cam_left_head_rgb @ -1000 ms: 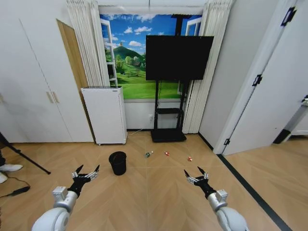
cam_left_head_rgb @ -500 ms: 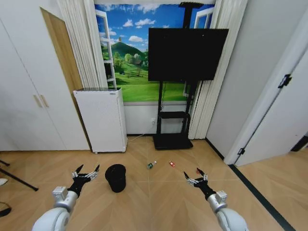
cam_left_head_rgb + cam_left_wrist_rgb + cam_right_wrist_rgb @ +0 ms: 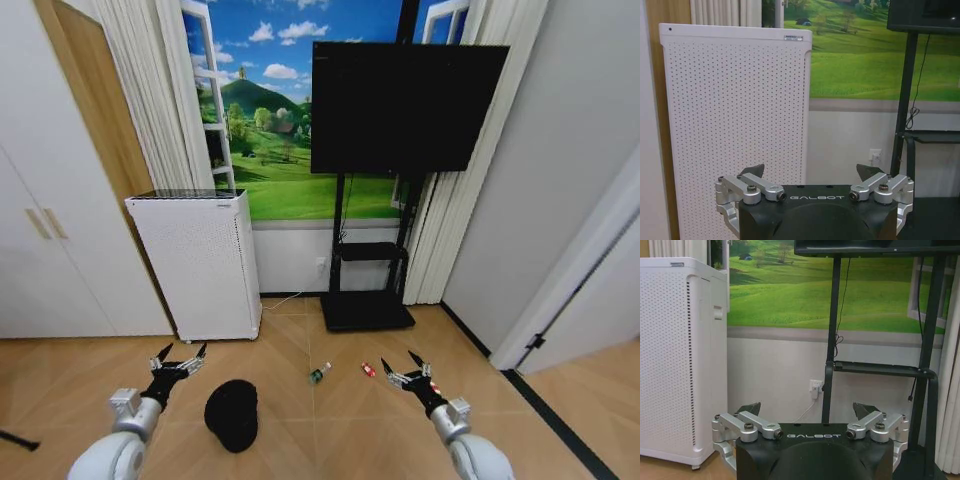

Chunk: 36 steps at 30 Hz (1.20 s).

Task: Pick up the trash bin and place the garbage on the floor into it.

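1. Rolling closer, the robot now has the small black mesh trash bin (image 3: pixel 232 414) low between its arms, nearer the left gripper (image 3: pixel 178 359).
2. Both it and the right gripper (image 3: pixel 405 367) hover spread, empty.
3. A green-labelled clear bottle (image 3: pixel 319 374) and what looks like a red wrapper (image 3: pixel 368 370) lie just ahead on the wooden floor (image 3: pixel 300 440); pickup seems near.

Both arms reach forward, left tool (image 3: pixel 178 361) and right tool (image 3: pixel 406 368) level, fingers spread wide, holding nothing

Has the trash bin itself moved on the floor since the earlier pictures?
No. The bin keeps its place relative to the bottle and white appliance; the whole head view shifted, so the camera moved closer.
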Available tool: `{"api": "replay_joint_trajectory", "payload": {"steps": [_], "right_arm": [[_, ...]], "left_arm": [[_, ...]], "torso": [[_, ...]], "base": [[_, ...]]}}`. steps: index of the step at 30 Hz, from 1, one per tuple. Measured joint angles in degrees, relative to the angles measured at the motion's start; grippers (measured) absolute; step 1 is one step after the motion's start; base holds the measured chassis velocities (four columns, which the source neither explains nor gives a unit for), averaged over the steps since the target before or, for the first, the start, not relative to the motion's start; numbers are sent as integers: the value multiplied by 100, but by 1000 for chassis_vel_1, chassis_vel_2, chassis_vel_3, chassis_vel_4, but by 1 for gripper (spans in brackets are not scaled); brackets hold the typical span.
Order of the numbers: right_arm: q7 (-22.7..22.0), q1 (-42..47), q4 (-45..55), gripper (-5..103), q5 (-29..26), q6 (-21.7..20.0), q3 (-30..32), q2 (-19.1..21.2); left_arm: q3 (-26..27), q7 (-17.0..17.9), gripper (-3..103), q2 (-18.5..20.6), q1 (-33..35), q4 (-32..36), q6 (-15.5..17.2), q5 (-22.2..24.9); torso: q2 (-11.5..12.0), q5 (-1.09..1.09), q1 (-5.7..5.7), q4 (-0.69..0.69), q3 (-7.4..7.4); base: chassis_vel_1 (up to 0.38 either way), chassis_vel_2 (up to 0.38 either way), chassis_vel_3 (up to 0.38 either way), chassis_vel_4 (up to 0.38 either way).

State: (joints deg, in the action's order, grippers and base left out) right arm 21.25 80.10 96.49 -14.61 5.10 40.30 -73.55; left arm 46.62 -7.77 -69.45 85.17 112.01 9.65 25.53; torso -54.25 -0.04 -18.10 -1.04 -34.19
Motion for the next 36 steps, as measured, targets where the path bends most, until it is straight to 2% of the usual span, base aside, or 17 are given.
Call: {"api": "replay_joint_trajectory", "payload": {"steps": [1,2,3,5,6,7,8,10,11,14,15,18,21,22,32,36], "right_arm": [[0,0,0,100,0,0,0,0],[0,7,-2,100,20,-1,-2,-8],[-3,14,-1,100,32,-1,0,-10],[-8,16,-1,100,41,-3,1,-13],[-12,16,-2,100,49,-11,0,-18],[-19,17,-3,100,52,-19,-2,-24],[-19,17,-3,100,52,-19,-2,-24],[-83,9,-21,100,37,-11,-15,-34],[-102,4,-35,100,23,-4,-28,-44],[-125,-3,-47,100,13,-1,-32,-55],[-134,-3,-55,100,11,1,-35,-68],[-138,5,-71,100,10,1,-40,-90],[-138,4,-89,100,16,4,-44,-111],[-138,4,-93,100,18,4,-52,-123],[-154,15,-96,100,35,4,-85,-209],[-331,123,-4,100,-60,-17,-115,-219]], "left_arm": [[0,0,100,0,0,0,0,0],[-3,-6,100,-15,-1,-7,-20,-13],[-7,-11,100,-28,-3,-22,-29,-18],[-10,-18,100,-36,-3,-32,-30,-19],[-9,-23,100,-38,-7,-36,-31,-20],[-9,-25,100,-39,-14,-38,-34,-20],[-9,-25,100,-39,-14,-38,-34,-20],[-14,-24,100,-55,-19,-46,-2,-26],[-14,-22,100,-69,-24,-45,25,-54],[-14,-9,100,-98,-23,-44,74,-94],[-14,4,100,-127,-19,-44,92,-116],[-14,13,100,-168,-14,-45,106,-128],[-14,15,100,-187,-10,-47,114,-133],[-13,16,100,-187,-11,-47,115,-133],[18,17,100,-192,4,-69,123,-125],[31,18,100,-217,4,-118,121,-98]], "torso": [[0,0,0,0,0],[1,15,-1,2,-1],[0,-3,1,0,1],[0,-7,0,0,0],[1,8,-1,2,-1],[1,15,-2,1,-1],[1,15,-2,1,-1],[1,-2,-2,1,0],[5,10,-4,0,0],[26,6,5,0,11],[63,-1,24,1,33],[127,9,60,0,67],[206,0,96,1,114],[248,7,114,0,138],[509,4,220,1,283],[647,4,284,1,360]], "base": [[-302,347,271,-350],[-274,347,286,-333],[-309,378,283,-337],[-276,346,283,-312],[-242,310,242,-288],[-245,310,242,-276],[-245,310,242,-276],[-262,235,215,-245],[-129,207,96,-155],[-119,155,73,-116],[-62,40,26,-3],[-42,11,15,-2],[14,-23,-13,15],[42,-46,-44,50],[4,-5,-4,5],[0,0,0,0]]}}
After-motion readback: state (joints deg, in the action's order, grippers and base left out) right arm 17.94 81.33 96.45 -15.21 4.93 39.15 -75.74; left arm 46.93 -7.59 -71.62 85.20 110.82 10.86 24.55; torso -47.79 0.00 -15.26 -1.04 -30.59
